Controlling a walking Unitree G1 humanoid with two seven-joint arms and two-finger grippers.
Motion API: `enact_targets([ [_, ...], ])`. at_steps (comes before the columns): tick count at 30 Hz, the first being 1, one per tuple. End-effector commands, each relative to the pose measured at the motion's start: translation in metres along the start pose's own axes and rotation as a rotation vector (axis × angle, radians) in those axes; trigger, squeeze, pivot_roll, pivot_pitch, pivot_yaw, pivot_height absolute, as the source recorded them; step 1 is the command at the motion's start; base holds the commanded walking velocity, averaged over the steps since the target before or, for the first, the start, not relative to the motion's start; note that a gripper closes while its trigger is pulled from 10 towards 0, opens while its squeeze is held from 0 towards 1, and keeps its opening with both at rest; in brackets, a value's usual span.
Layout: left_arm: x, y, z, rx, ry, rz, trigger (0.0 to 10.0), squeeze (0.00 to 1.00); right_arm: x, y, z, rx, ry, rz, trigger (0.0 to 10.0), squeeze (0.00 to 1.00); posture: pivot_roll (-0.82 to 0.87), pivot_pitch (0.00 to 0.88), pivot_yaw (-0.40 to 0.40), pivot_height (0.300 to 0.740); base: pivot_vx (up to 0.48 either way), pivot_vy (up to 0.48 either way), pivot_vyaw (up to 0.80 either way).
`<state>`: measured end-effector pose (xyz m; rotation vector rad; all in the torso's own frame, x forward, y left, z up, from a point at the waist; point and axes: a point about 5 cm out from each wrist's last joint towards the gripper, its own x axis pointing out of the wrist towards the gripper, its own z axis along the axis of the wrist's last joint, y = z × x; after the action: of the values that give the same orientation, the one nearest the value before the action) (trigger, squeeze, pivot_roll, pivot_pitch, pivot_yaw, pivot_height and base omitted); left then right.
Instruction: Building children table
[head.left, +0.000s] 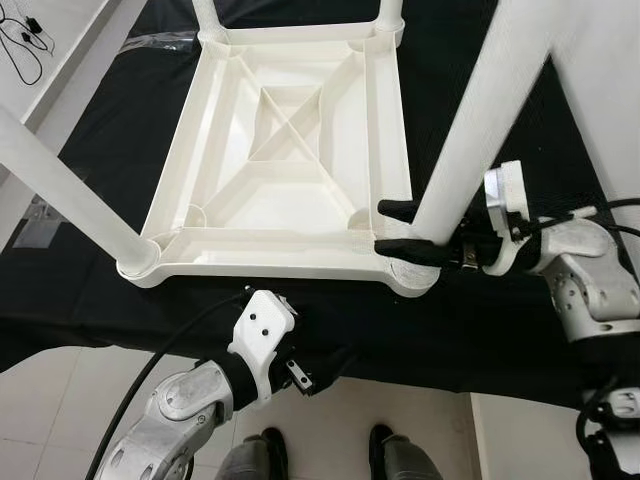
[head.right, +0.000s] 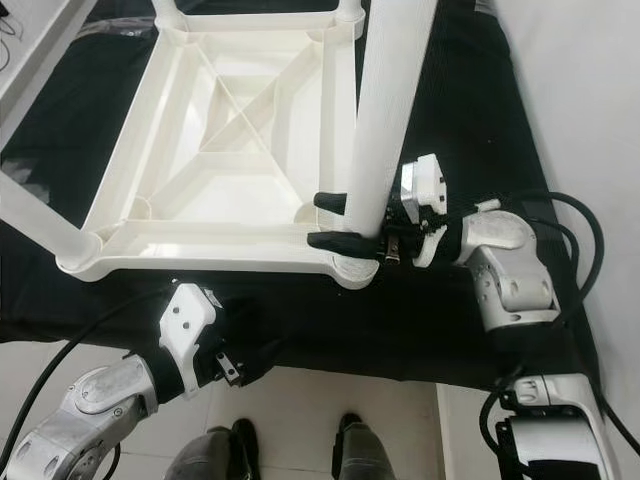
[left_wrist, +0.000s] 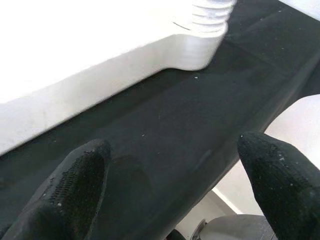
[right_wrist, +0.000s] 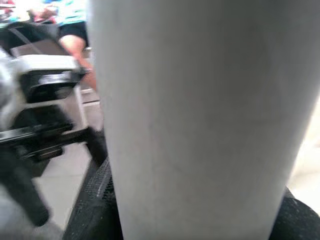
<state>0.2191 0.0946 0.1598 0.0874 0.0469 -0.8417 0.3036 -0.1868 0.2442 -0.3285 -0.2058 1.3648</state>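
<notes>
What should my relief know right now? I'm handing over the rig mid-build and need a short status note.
Right pincer: shut on the white leg just above the near right corner socket of the upturned tabletop, which lies on the black cloth.
Left pincer: open, empty, hovering over the cloth at the near edge, below the tabletop rim.
Done: legs stand in the other three corners, including the near left leg.
Left: whether the held leg is fully seated cannot be told; probably press it home, release, then turn the table upright.
</notes>
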Motion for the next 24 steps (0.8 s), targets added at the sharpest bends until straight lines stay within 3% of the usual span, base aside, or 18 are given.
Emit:
enact_targets([
  [1, -0.002, -0.002, -0.005, -0.005, 0.03, -0.007, 10.0, 0.0, 0.01, 0.018, -0.023, 0.105, 0.046, 0.112, 10.0, 0.0, 0.1, 0.337, 0.044, 0.74, 0.0, 0.0, 0.0],
  [4, -0.002, -0.001, -0.004, -0.003, 0.03, -0.007, 10.0, 0.0, 0.012, 0.025, -0.028, 0.109, 0.045, 0.135, 10.0, 0.0, 0.11, 0.336, 0.043, 0.74, 0.0, 0.0, 0.0],
  [8, -0.003, -0.001, -0.005, -0.001, 0.032, -0.004, 10.0, 0.0, 0.017, 0.031, -0.037, 0.076, 0.131, 0.175, 10.0, 0.0, 0.11, 0.336, 0.046, 0.74, 0.0, 0.0, 0.0],
  [12, -0.003, 0.0, -0.005, 0.001, 0.034, -0.004, 10.0, 0.0, 0.02, 0.031, -0.038, 0.061, 0.166, 0.186, 10.0, 0.0, 0.11, 0.336, 0.047, 0.74, 0.0, 0.0, 0.0],
  [24, -0.002, 0.0, -0.005, 0.005, 0.034, -0.002, 10.0, 0.0, 0.039, 0.025, -0.032, 0.106, 0.113, 0.24, 10.0, 0.0, 0.11, 0.335, 0.044, 0.74, 0.0, 0.0, 0.0],
])
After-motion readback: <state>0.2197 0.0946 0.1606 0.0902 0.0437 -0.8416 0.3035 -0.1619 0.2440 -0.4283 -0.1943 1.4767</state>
